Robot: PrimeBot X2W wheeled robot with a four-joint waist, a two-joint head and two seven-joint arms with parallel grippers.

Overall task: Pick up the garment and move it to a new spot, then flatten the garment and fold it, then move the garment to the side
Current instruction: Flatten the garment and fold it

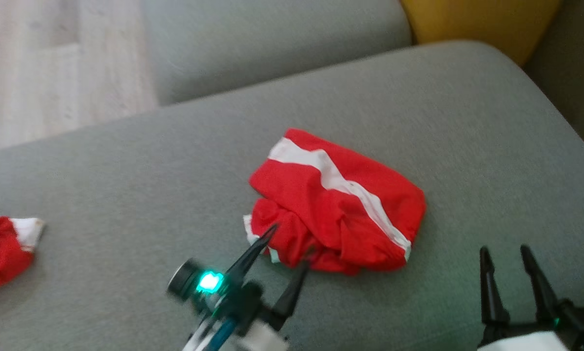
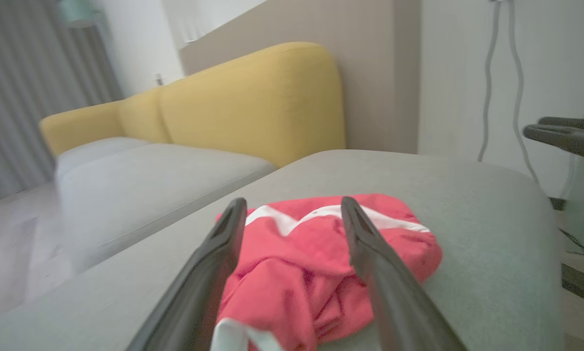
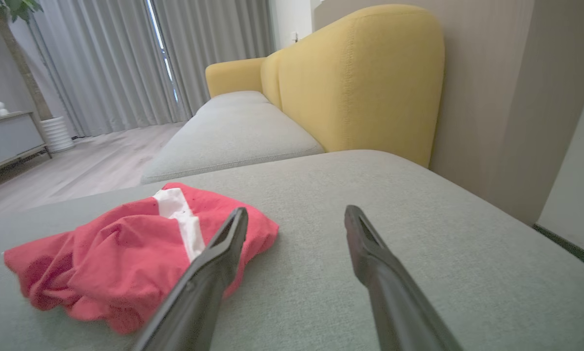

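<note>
The garment (image 1: 336, 202) is a crumpled red cloth with a white stripe, lying in a heap mid-cushion on the grey sofa seat (image 1: 418, 97). My left gripper (image 1: 289, 244) is open at the heap's near edge, its two dark fingers straddling the folds without pinching them. From the left wrist the garment (image 2: 316, 263) lies between and beyond the open fingers. My right gripper (image 1: 505, 253) is open at the lower right, clear of the cloth. From the right wrist the garment (image 3: 126, 253) lies to the left of that gripper's (image 3: 297, 214) open fingers.
A second red-and-white cloth (image 1: 4, 243) lies at the seat's left edge. A yellow backrest (image 1: 477, 19) rises at the far right, with another grey cushion (image 1: 272, 39) behind. Pale wooden floor (image 1: 53, 63) lies beyond the sofa's left side.
</note>
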